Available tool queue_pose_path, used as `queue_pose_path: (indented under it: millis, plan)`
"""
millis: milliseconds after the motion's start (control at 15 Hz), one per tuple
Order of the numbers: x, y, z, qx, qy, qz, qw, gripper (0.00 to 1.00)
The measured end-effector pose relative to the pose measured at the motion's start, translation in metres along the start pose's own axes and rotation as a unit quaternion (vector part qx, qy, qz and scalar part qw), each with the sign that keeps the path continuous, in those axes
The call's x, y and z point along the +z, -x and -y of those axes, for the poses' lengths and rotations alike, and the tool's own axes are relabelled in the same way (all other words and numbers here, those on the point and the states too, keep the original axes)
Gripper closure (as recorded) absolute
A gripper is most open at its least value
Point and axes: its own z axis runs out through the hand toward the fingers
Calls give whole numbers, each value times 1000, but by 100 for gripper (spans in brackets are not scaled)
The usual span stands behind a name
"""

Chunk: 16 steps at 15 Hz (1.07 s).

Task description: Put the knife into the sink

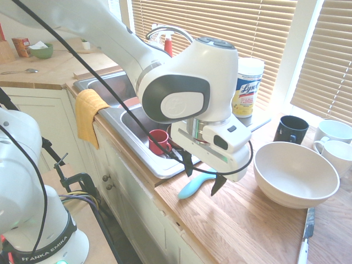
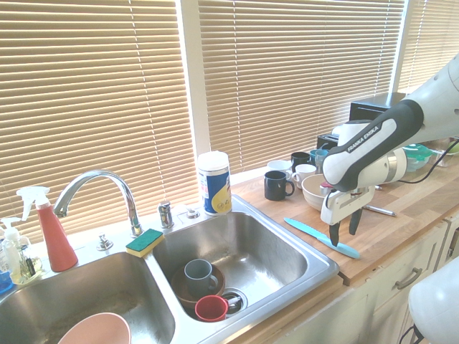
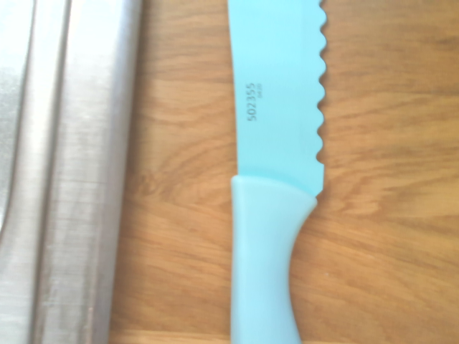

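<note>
Grasping and transfer to sink (image 2: pixel 315 274), 9 o'clock in second exterior view, are required; knife (image 2: pixel 308 230) is unheld, gripper (image 2: pixel 344 234) spread.

So there was a bit of stuff to read in that kitchen. The robot arm (image 2: pixel 358 148) had FRANKA EMIKA on it twice: once on a dark band around its base (image 1: pixel 49 248), and again along a dark stripe further up the arm. The tub of wipes (image 1: pixel 247 91) by the sink (image 2: pixel 240 247) said "Lyso" in blue, with the end of the word curving out of sight. Oh, and the turquoise knife (image 3: pixel 276 107) had 502355 printed on the blade, near the handle, plus a tinier line beside it that was too small for me to trust.
</note>
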Motion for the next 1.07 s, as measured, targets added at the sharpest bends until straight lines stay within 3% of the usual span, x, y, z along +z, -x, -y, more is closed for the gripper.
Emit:
queue_pose_path:
  millis: [1067]
  plan:
    - [20, -14, 20, -10, -22, -24, 999, 0]
